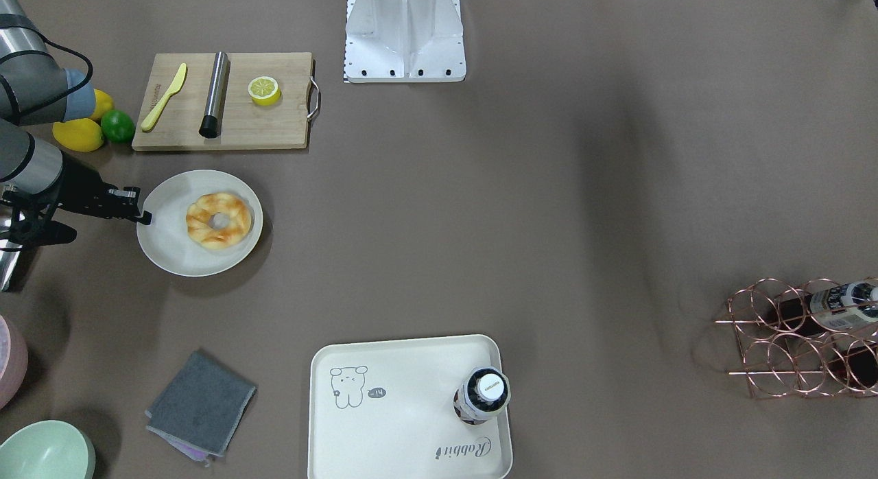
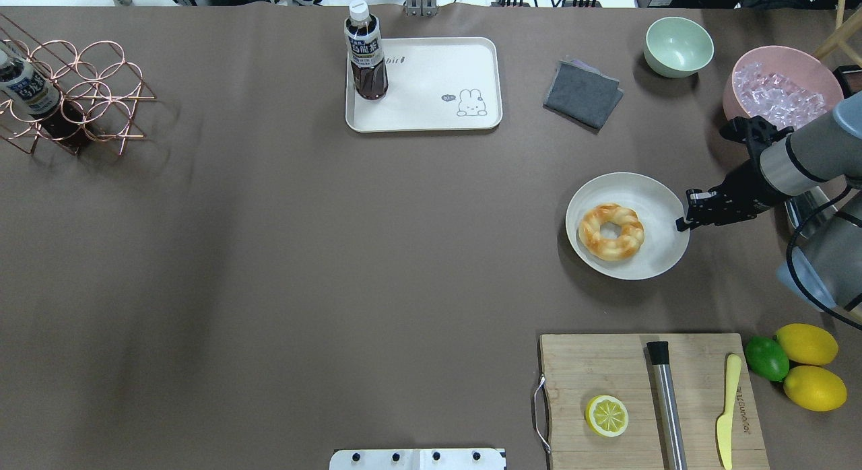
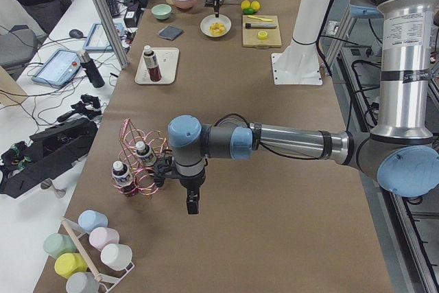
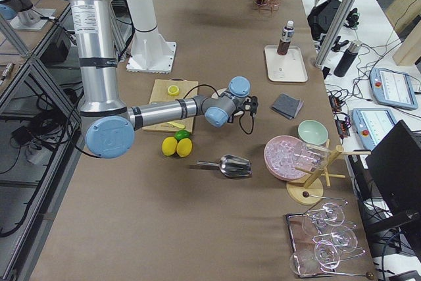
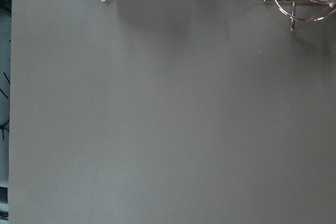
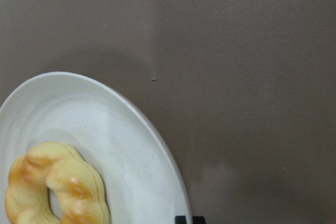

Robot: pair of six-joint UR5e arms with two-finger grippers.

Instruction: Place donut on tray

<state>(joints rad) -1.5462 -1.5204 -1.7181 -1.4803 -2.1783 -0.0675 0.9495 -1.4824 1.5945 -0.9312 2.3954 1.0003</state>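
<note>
The brown table [image 2: 269, 254] carries everything. In the overhead view, the cream tray [image 2: 438, 86] with its grey animal drawing sits at the far side near the middle. A dark drink bottle [image 2: 366, 52] with a white cap stands upright in the tray's left end. The wooden cutting board [image 2: 592, 369] lies at the near right and holds a lemon half [image 2: 607, 416], a steel cylinder and a yellow knife. A copper wire bottle rack [image 2: 87, 93] stands at the far left.

The round off-white plate [image 2: 656, 200] lies on the right, between the board and the tray and well apart from both. The donut [image 2: 611, 231], a golden-brown twisted ring, lies flat on this plate, a little left of its middle and not on the tray.

The right end effector [image 2: 683, 222] hangs at the plate's right rim, just beside the donut but apart from it. Its fingertips [image 6: 181, 219] are apart with the plate's rim between them.

The left end effector [image 3: 192, 205] points down over bare table near the wire rack. It shows only in the side view, so I cannot tell whether it is clenched or released.
</note>
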